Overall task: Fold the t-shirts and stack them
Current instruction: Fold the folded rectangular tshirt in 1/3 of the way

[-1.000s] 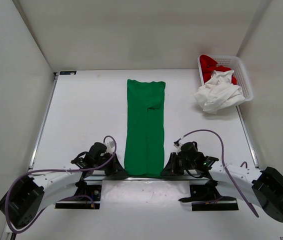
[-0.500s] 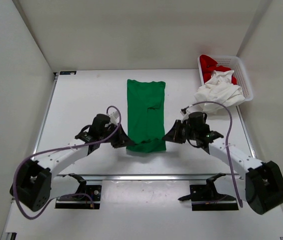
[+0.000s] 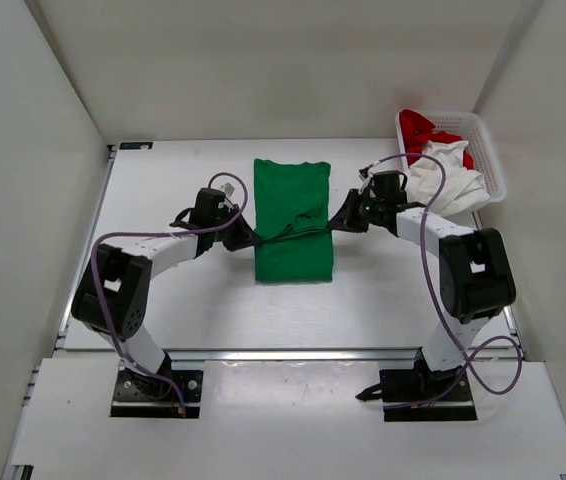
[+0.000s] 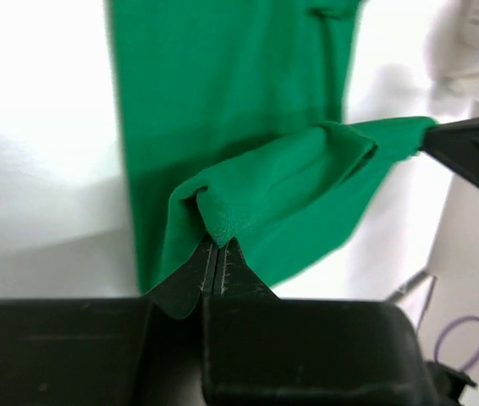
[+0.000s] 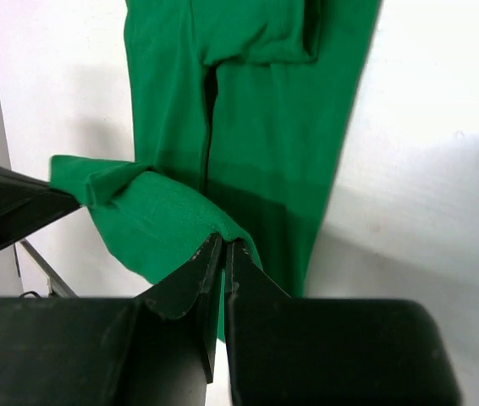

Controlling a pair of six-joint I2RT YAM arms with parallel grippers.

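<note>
2 grippers are carrying the near hem of the green t-shirt (image 3: 293, 195) toward the far end of the table (image 3: 163, 180), the end where the basket (image 3: 493, 165) is standing. A second ago that hem was lying flat by the arm bases and the shirt was stretched out as 1 long strip, well left of the basket.

The left gripper (image 4: 217, 247) is pinching the hem corner on the side far from the basket, its jaws clenched on a bunched peak of green cloth. Between the 2 corners the raised hem is sagging over the lower layer, so the strip is doubling onto itself. The right gripper (image 5: 223, 245) is clamping the basket-side corner just as tightly.

This half-fold is looking nearly done: the hem is probably needing to travel on only a little before any release. The white t-shirt (image 3: 453, 185) is spilling over the basket's near rim and the red t-shirt (image 3: 418, 125) is sitting inside, both unfolded.
</note>
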